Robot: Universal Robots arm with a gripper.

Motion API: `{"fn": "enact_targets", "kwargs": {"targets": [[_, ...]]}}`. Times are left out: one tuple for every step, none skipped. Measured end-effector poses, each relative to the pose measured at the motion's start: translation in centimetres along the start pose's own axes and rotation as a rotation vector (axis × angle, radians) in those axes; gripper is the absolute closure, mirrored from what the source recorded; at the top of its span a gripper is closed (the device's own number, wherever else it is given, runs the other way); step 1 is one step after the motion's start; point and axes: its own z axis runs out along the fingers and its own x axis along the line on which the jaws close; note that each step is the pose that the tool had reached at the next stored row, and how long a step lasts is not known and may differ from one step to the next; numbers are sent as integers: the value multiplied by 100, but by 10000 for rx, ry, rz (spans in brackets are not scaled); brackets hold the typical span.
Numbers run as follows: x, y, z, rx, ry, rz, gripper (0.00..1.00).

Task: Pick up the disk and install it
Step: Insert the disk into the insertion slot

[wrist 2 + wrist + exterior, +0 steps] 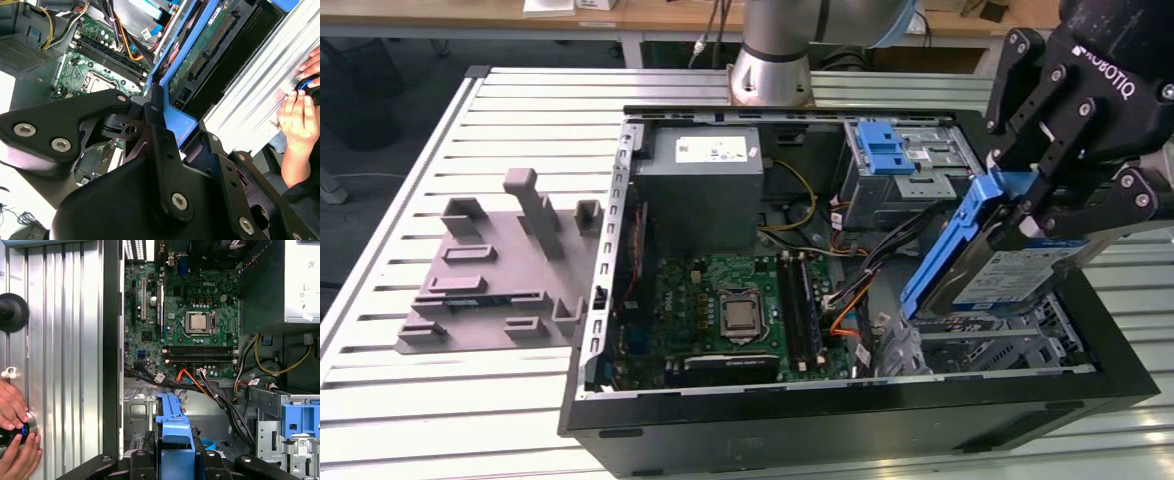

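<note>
Starting at the exterior view's left, we've got a grey plastic fixture (494,270) sitting on the slatted metal table (400,400), right beside the computer case. Next comes the open computer case (854,425) in the middle of the frame. Inside it, the grey power supply (707,185) sits toward the upper left and the green motherboard (720,320) is below that. A bundle of cables (854,270) runs across to the drive cage (907,175), which has a blue latch (881,150) on top. The arm's base (774,60) stands at the top centre, behind the case.

Over at the exterior view's right, the gripper (1051,215) is clamped tight on the disk (1007,275), with its fingers (1014,205) pressing on the blue side rails near the upper end. The disk is tilted steeply, label side facing us. Its lower end is down by the bare metal bay (987,345) in the case's lower right corner. We can't tell if it touches the bay.

In the first wrist view, the disk's blue rail (172,435) pokes out between the black fingers (145,460), with the motherboard (190,325) beyond it. A person's hands (15,440) rest on a small device outside the case. In the second wrist view we see the disk's green circuit side (200,55) and a hand (295,120) on the table.
</note>
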Motion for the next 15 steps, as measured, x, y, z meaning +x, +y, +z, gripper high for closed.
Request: {"fn": "enact_targets", "kwargs": {"targets": [[0,-13,3,1,1,1,64],[0,-31,7,1,2,0,64],[0,-50,10,1,3,0,64],[0,-69,15,1,1,0,64],[-1,-86,19,1,1,0,64],[-1,-95,24,1,2,0,64],[-1,-99,29,1,3,0,64],[-1,-100,34,1,4,1,64],[0,-101,42,1,2,2,64],[0,-102,49,1,2,1,64],[0,-104,56,1,2,0,64],[1,-105,63,1,1,0,64],[2,-106,69,1,0,0,64],[4,-108,76,1,-1,0,64],[6,-109,82,1,0,0,64]]}}
